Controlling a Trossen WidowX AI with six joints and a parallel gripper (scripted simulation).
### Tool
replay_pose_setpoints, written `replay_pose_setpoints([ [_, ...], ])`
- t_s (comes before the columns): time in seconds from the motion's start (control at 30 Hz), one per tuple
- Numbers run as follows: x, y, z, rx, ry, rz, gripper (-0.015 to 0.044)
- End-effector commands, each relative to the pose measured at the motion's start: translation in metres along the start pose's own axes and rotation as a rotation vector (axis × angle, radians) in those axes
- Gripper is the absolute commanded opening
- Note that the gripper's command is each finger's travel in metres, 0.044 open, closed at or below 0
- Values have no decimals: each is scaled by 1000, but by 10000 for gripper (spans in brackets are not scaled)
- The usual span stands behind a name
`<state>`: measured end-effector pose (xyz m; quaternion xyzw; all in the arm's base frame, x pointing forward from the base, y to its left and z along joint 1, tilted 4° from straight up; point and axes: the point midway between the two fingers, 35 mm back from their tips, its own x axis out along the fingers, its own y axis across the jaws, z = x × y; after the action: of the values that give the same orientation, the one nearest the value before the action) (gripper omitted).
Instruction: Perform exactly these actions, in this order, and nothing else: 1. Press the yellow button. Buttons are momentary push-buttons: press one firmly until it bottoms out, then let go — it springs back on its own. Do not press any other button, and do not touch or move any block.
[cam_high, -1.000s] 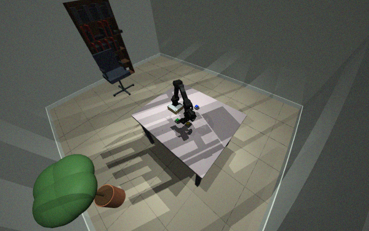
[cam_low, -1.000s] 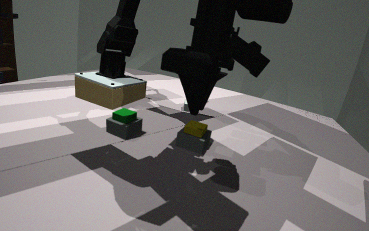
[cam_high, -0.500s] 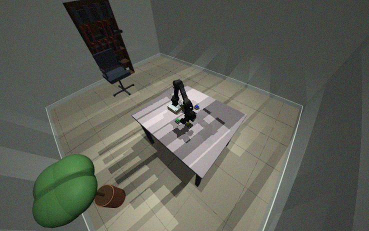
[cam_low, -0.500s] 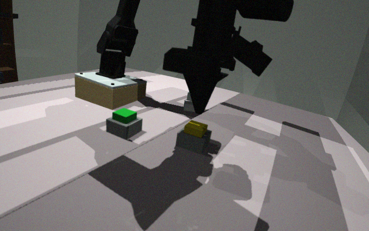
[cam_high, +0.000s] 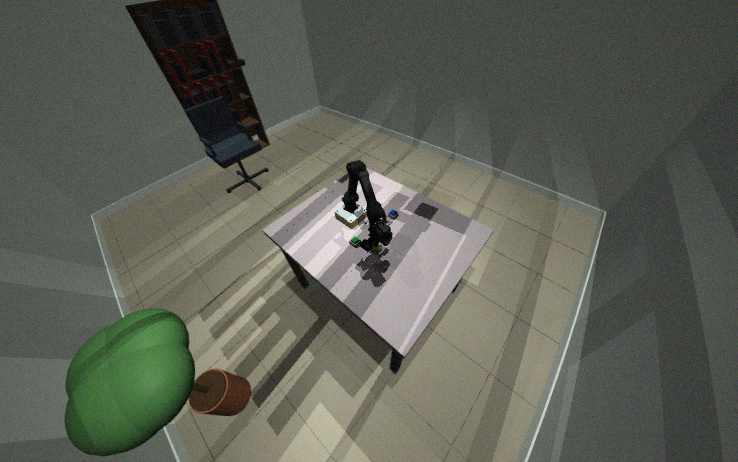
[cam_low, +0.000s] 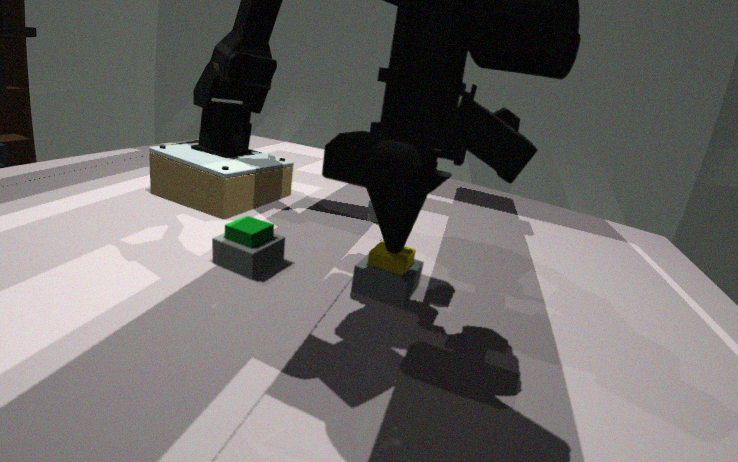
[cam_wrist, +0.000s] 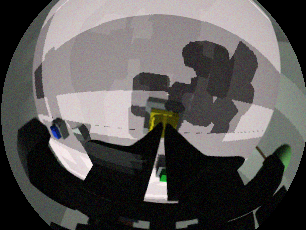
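In the exterior view the yellow button (cam_low: 391, 257) sits nearest, on its grey housing (cam_low: 384, 284) on the counter (cam_low: 98, 305), a little right of centre. The gripper (cam_low: 395, 246) points straight down at it, its fingers (cam_low: 400, 217) drawn together into one narrow dark wedge with nothing between them. The wedge's tip meets the cap's top face near its middle, so the button lies directly below the fingertips, touching them. The cap is a low, nearly square slab with no clear long axis; its top face points straight up and its edges line up with the housing. Whether it is pushed down into the housing cannot be told.

From the yellow button, the green button (cam_low: 249, 231) stands at about ten o'clock, well apart, raised on its own grey housing. Farther out at ten o'clock is the tan base block (cam_low: 217, 182) carrying the arm.

In the wrist view the closed fingers come to a point just under the yellow button (cam_wrist: 164, 119); a blue button (cam_wrist: 56, 132) shows at nine o'clock.
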<state>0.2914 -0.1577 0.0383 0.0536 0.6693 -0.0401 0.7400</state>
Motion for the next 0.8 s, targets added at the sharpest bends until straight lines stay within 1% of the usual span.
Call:
replay_pose_setpoints([
  [0.0,7,1,-1,6,6,5,20],
  [0.7,8,1,-1,6,6,5,20],
  [0.77,-3,0,-1,2,6,3,20],
])
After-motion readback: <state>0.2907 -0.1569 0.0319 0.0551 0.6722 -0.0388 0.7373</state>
